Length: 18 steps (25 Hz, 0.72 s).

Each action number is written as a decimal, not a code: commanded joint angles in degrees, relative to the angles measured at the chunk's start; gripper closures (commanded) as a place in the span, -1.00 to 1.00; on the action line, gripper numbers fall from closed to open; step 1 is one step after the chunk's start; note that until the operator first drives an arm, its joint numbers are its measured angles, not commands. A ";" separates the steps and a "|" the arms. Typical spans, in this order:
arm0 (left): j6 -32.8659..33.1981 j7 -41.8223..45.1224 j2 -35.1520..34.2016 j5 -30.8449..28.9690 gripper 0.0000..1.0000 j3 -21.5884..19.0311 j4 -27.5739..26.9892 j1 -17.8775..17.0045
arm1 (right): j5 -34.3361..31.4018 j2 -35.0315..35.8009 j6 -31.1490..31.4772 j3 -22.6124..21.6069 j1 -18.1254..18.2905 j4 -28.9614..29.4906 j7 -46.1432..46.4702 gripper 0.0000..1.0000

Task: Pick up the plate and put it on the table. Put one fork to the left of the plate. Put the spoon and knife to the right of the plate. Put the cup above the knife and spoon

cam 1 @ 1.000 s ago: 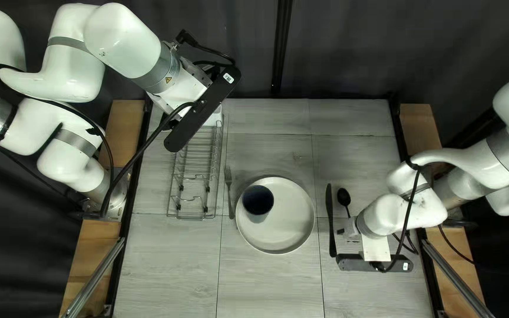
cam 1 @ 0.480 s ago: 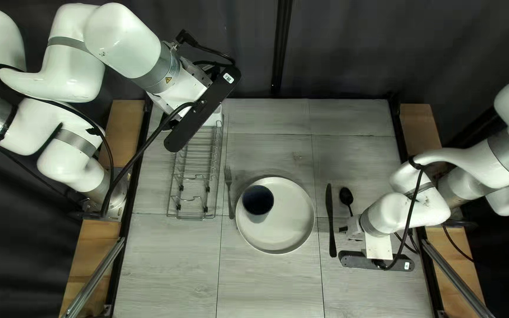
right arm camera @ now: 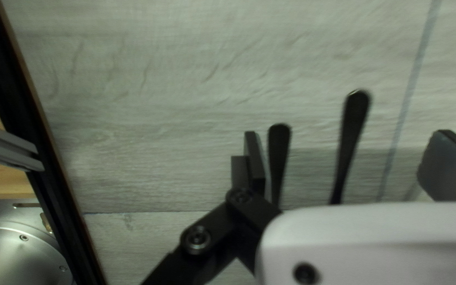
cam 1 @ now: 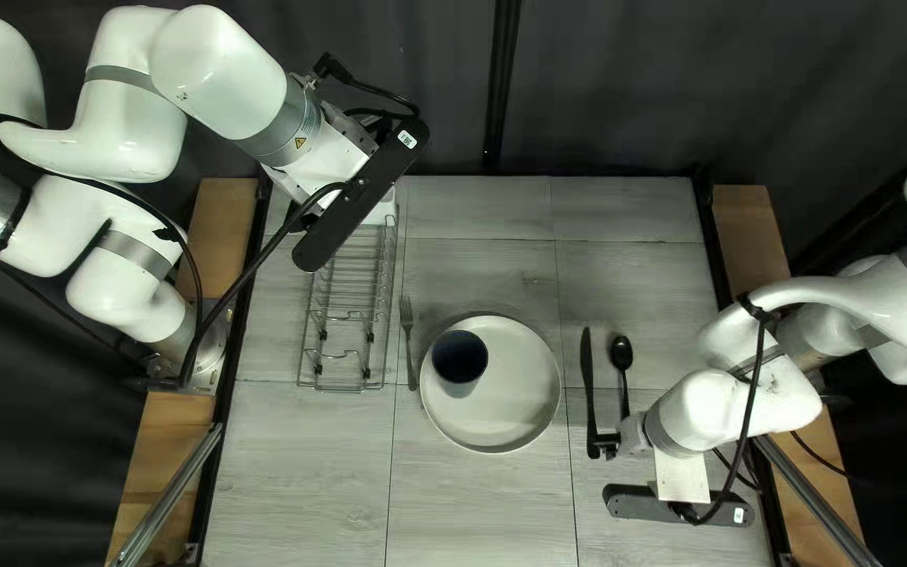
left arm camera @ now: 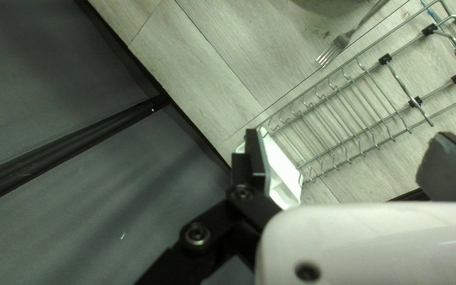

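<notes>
Plate (cam 1: pixel 522 404) lies flat about the middle of the table (cam 1: pixel 485 494), a pale, round thing, and I can see a cup (cam 1: pixel 460 357) standing upright on it, well over to the left and a touch toward the far rim. The cup is dark blue inside and paler outside.

Just left of the plate there's a fork (cam 1: pixel 409 341), tines to the far side, handle to the near side, with a small gap between it and the rim. Left of the fork stands a wire rack (cam 1: pixel 367 362), with a white holder (left arm camera: pixel 283 177) at its far end.

Over on the right of the plate, well clear of it, a black knife (cam 1: pixel 588 383) lies with its handle toward the near side. A black spoon (cam 1: pixel 621 354) lies beside it, farther right, its bowl to the far side.

The right pincer (cam 1: pixel 637 504) is down by those handles, its two fingers wide apart. Both handles show between them, the spoon's close by one finger and the knife's farther in; whether the spoon's touches, I can't tell. The left pincer (cam 1: pixel 343 221) is raised over the far part of the rack, its fingers also spread apart. Behind everything hangs a dark curtain (cam 1: pixel 621 84).
</notes>
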<state>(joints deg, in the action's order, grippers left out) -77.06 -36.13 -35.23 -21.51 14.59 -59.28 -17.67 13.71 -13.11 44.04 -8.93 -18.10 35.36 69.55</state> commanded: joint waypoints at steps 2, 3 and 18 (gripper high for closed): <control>0.00 0.00 0.00 0.00 -1.00 0.00 0.00 0.00 | 0.26 -0.18 0.04 0.15 -0.03 0.04 0.24 -1.00; 0.00 0.00 0.00 0.00 -1.00 0.00 0.00 0.00 | 0.26 -0.18 0.04 0.15 -0.03 0.04 0.24 -1.00; 0.00 0.00 0.00 0.00 -1.00 0.00 0.00 0.00 | 2.77 -8.53 -5.91 -1.34 8.96 -1.85 -31.02 -1.00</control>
<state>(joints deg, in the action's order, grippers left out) -77.06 -36.13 -35.23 -21.51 14.59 -59.28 -17.67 16.50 -21.33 38.15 -10.09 -9.42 33.64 39.25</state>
